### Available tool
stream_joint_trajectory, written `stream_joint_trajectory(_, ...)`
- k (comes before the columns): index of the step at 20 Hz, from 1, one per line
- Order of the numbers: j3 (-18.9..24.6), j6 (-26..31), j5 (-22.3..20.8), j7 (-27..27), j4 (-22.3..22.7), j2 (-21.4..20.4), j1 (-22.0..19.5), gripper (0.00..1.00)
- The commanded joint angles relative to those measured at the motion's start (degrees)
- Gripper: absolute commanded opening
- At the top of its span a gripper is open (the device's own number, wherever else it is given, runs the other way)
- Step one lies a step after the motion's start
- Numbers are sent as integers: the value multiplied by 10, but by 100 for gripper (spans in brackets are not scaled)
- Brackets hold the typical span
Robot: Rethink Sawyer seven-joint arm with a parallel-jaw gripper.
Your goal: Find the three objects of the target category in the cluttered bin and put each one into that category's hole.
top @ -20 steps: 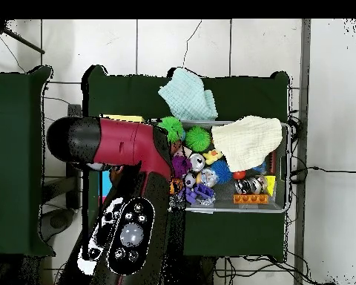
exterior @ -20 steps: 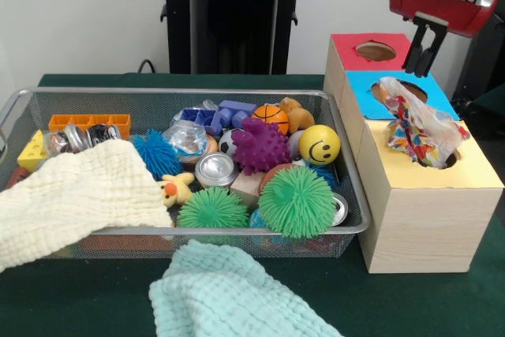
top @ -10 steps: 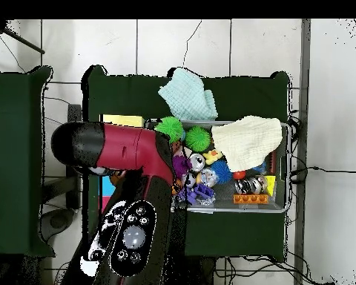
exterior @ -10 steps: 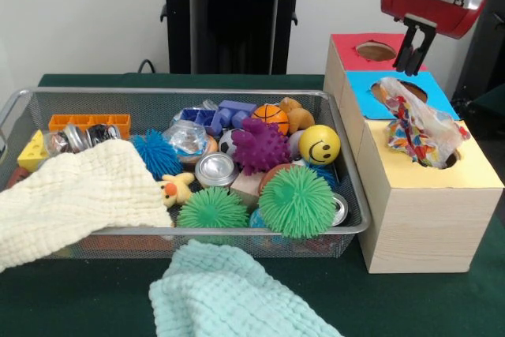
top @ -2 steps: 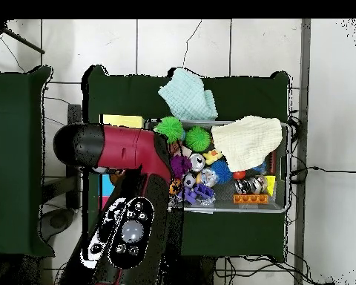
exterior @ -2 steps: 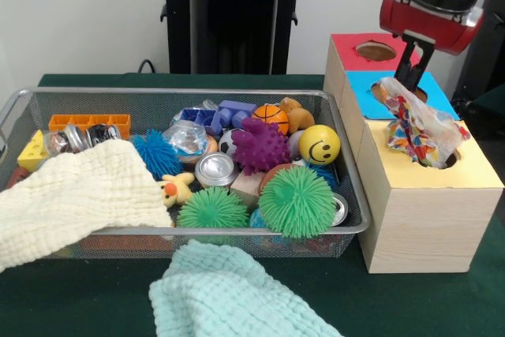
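Shifted since the earlier frames: gripper [exterior @ -2 steps: 413, 65], first over the box's far right side above the red panel, now lower and nearer the blue panel, its tips just behind the crumpled bag; bin contents unchanged. Gripper, state: dark fingers [exterior @ -2 steps: 419, 59] hang close together with only a narrow gap, nothing seen between them; judged empty, near closed. Sorting box [exterior @ -2 steps: 418, 219]: pale wood, standing just right of the bin, three coloured tops in a row running away from the camera, each with a round hole: red hole [exterior @ -2 steps: 375, 51] farthest, blue hole [exterior @ -2 steps: 392, 88] in the middle, yellow nearest. Crumpled patterned plastic bag [exterior @ -2 steps: 418, 128]: sits half in the yellow panel's hole, upper part bulging up and leaning back over the blue panel; not fully pushed through. Wire bin [exterior @ -2 steps: 347, 187]: holds spiky green balls [exterior @ -2 steps: 297, 201], a yellow smiley ball [exterior @ -2 steps: 319, 144], a purple spiky toy [exterior @ -2 steps: 260, 146], metal tins, blocks; a cream cloth [exterior @ -2 steps: 75, 199] drapes over its left end. Key relation: bag lies directly below and slightly toward the camera from the gripper, its bulk running from the yellow hole back toward the blue; a short move forward and down would likely meet it. Remaining bin items lie well off to the gripper's side, across the box wall. Overhead view: arm [top @ -2 steps: 118, 152] covers the box, gripper hidden.
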Motion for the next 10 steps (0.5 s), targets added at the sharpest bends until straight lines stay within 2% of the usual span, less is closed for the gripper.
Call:
stream_joint_trajectory(1,34,-45,10,136,49,42,4,0)
stream_joint_trajectory(10,35,-54,16,130,47,47,1,0)
